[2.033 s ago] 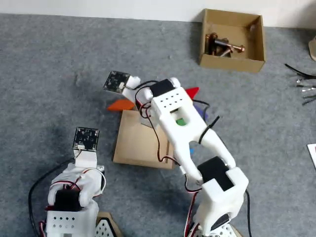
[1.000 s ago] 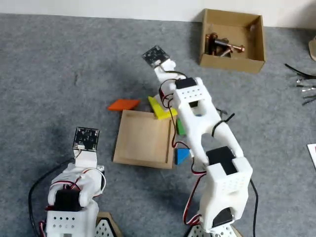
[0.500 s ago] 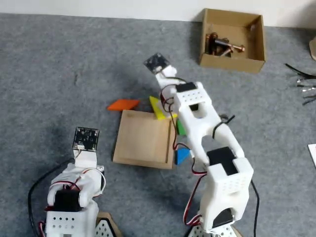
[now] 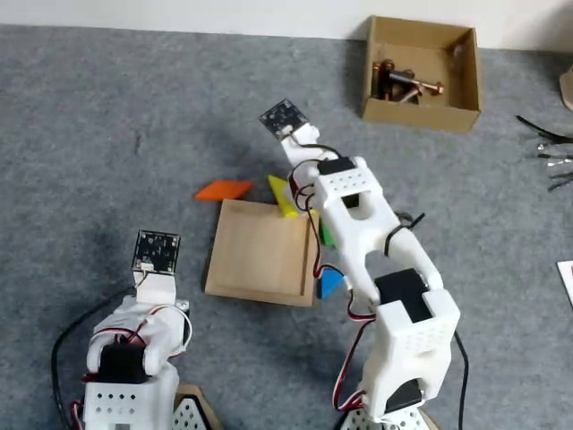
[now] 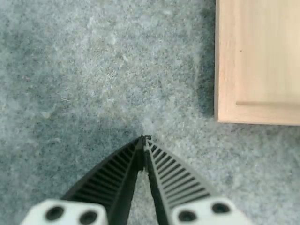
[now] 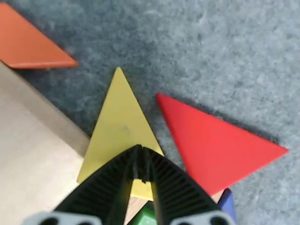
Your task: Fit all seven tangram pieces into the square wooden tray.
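While the left tool (image 5: 144, 140) sits clenched over bare carpet just beside the tray (image 5: 258, 61), all the action is on the right. The right tool (image 6: 140, 150) is shut tight with nothing between its jaws, its tip over the wide end of the yellow triangle (image 6: 119, 126). Two seconds ago this arm lay across the tray's far edge with its tool near the orange piece (image 4: 225, 189). It has since swung to the far right corner and has hardly moved in the last half second. The yellow triangle, hidden before, now lies at that corner, one edge at the rim. The red triangle (image 6: 211, 145) lies just beside it. The tray holds no piece, so I reckon the filling has barely begun; a shut tool can only nudge.
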You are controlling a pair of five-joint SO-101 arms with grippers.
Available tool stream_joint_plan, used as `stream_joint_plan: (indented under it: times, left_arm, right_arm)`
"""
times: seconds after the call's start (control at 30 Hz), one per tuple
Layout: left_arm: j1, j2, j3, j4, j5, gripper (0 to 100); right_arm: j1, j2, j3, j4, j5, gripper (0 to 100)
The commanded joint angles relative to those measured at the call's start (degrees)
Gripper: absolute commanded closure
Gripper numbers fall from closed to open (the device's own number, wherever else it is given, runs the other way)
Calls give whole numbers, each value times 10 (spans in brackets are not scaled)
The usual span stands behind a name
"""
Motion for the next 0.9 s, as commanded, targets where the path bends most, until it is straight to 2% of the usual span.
stream_joint_plan:
  times: [0.0,0.2,0.4,0.87]
  left_arm:
    - [-7,-9,11,3,4,995]
    - [-7,-9,11,3,4,995]
    - [-7,-9,11,3,4,995]
    - [-7,-9,11,3,4,995]
  right_arm:
    - [-23,-15,9,16,-4,995]
    - [-48,-15,11,17,-4,995]
    - [-58,-15,7,80,-5,995]
    - [-88,-90,61,77,-28,995]
